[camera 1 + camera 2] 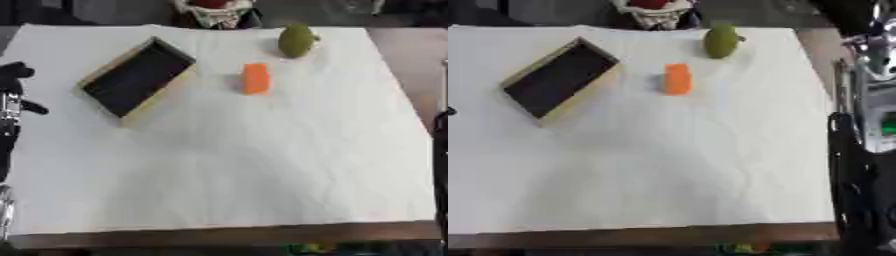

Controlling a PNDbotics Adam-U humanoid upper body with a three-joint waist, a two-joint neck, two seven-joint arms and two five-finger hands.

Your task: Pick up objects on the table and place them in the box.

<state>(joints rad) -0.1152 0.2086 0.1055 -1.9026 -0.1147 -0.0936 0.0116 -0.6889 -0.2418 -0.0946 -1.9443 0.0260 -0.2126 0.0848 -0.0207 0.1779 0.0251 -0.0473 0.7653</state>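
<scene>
White cloth [262, 175] is covering the table, and the task's things are all lying in its far half. Sitting far left, the box [137, 76] is turned at an angle, its dark inside showing and its pale wooden rim facing up. To its right, well apart from it, an orange block [255, 78] is standing on the cloth. Farther right and closer to the far edge, a green rounded fruit [296, 40] is resting alone.

At the left edge, the left hand [14, 71] is hovering near the box without touching it, holding nothing; whether its fingers are spread or curled I cannot tell. Along the right edge in the right eye view, the right arm [855, 175] is showing as dark and silver parts, its hand hidden from sight.
</scene>
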